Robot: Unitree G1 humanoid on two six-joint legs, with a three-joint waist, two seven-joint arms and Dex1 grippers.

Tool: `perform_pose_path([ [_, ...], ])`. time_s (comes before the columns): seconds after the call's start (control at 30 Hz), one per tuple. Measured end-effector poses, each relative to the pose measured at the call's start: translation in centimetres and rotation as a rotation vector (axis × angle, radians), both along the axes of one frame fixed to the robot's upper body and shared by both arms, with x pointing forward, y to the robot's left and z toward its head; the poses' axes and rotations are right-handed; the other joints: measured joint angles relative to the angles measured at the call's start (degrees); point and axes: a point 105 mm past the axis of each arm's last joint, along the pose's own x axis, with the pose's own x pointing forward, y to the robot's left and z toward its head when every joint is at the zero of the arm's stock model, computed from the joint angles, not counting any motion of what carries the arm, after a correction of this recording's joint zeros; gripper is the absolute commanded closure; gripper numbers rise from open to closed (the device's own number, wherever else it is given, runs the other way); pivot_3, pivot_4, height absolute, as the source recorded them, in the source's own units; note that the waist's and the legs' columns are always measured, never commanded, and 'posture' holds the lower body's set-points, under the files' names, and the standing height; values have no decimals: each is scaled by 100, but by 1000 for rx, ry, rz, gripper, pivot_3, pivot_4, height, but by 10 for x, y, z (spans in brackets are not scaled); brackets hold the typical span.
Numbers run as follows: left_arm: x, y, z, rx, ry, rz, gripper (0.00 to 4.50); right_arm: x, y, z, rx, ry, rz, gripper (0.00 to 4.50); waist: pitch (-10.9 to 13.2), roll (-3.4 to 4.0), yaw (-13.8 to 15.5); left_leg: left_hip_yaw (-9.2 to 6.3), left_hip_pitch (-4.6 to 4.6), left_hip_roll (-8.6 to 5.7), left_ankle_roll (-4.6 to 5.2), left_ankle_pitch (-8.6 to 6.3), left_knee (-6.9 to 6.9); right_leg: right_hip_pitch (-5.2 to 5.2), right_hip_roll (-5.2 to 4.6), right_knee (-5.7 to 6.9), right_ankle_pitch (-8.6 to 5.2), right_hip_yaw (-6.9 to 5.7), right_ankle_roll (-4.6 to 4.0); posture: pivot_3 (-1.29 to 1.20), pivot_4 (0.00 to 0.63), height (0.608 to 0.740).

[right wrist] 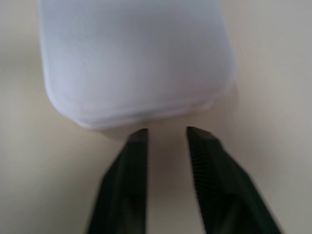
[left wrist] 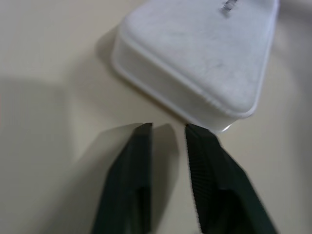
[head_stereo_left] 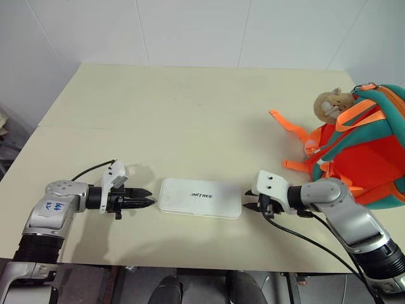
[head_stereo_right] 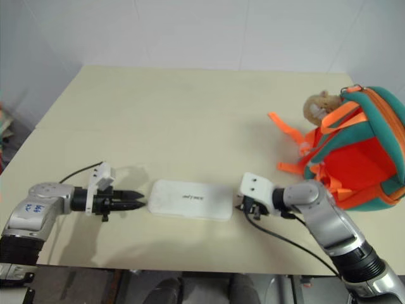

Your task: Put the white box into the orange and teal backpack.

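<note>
White box (head_stereo_left: pixel 200 198) flat on table (head_stereo_left: pixel 158 107), well left of orange and teal backpack (head_stereo_left: pixel 367 152); left gripper (head_stereo_left: pixel 147 202) and right gripper (head_stereo_left: pixel 250 205) flank its ends, jaws slightly parted, seemingly empty; pickup pending—next needs a two-ended squeeze.

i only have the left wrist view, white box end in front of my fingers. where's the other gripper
Observer: The right gripper sits at the opposite short end of the white box, fingers parted, facing the left gripper.
Operator: where's the backpack
Observer: The backpack stands at the table's right side, beyond the right arm, apart from the box.
Operator: is the box lifted
Observer: No, it lies flat on the table, neither gripper closed on it.
</note>
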Motion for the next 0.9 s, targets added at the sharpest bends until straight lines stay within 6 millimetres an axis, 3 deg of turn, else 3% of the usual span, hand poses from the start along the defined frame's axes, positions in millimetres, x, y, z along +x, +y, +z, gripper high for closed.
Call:
perform_pose_path([
  [0.17, 8, 21, 15, -13, -30, 105, 658, 3, -21, 9, -31, -27, -56, 0, 0, 1, 4, 0, 0, 1, 1, -1, -1, -1, 0, 0, 0, -1, 0, 0, 150, 740],
  [0.23, 10, 28, 22, -29, -48, 141, 37, 3, -25, 10, -32, -28, -73, 0, 0, 1, -7, 3, 0, 1, 3, -1, -1, -1, 0, -1, 0, 0, 0, 0, 150, 740],
  [0.37, 14, 32, 38, -111, -78, 185, 9, 1, -26, 16, 20, -44, -101, 0, 0, 1, -1, 3, -1, 2, 2, -1, -1, -1, -1, -1, 0, 0, 1, 0, 150, 740],
  [0.5, 14, 26, 40, -214, -74, 186, 9, 4, -22, 21, 59, -101, -115, 0, 0, 0, 4, 3, 0, 1, 1, 0, 1, -1, -1, 0, 1, 0, 2, 0, 150, 740],
  [0.67, 10, 16, 32, -309, -3, 177, 9, 6, -16, 19, 71, -136, -117, 0, 0, 1, 1, 3, 0, 1, -2, 1, 1, -1, -1, 2, 1, 0, 2, 0, 150, 740],
  [0.83, 6, 11, 15, -297, 103, 187, 9, 5, -4, 9, 54, -148, -84, 0, 0, 1, -1, 3, 0, 1, -4, 2, 1, -2, -1, 1, 1, 1, 2, 0, 150, 740],
  [0.9, 3, 10, 8, -313, 204, 210, 9, 5, -2, 7, 42, -154, -74, 0, 0, 0, -2, 3, 0, 1, -2, 1, 1, -2, -1, 2, 1, 1, 1, 0, 150, 740],
])
